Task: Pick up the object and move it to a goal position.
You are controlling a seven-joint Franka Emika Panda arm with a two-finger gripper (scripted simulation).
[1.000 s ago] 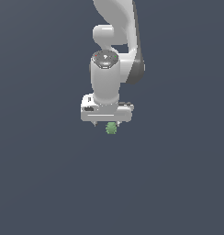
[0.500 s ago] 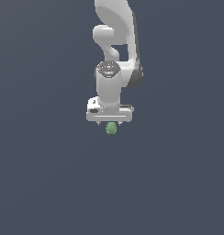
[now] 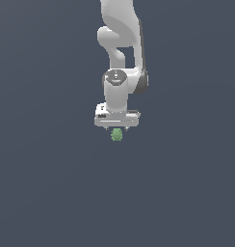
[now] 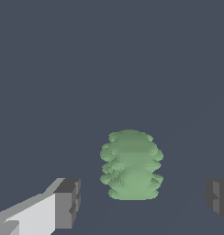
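Gripper [image 4: 141, 202]: its two dark finger pads [image 4: 68, 203] stand spread wide, one on each side of the frame in the wrist view, with clear gaps between each pad and the lump; nothing is pinched.
Green lump [image 4: 131, 164]: a small, roundish, ridged green lump with a bumpy outline, sitting between the two pads, a little closer to one than the other and touching neither. In the exterior view the lump [image 3: 117, 134] shows just under the middle of the white gripper bar [image 3: 117, 119] and is far narrower than the bar.
Gripper from outside [image 3: 117, 131]: it points straight down, directly over the lump; the fingers themselves show there as small tips under the bar.
Arm [image 3: 120, 58]: white, reaching down from the top edge of the exterior view in a near-vertical column.
Surface [image 3: 52, 193]: plain dark grey-blue, flat and unmarked, running to every edge of both views.
Open room: bare ground lies all round the lump and the gripper, on the exterior view's left, right and below.
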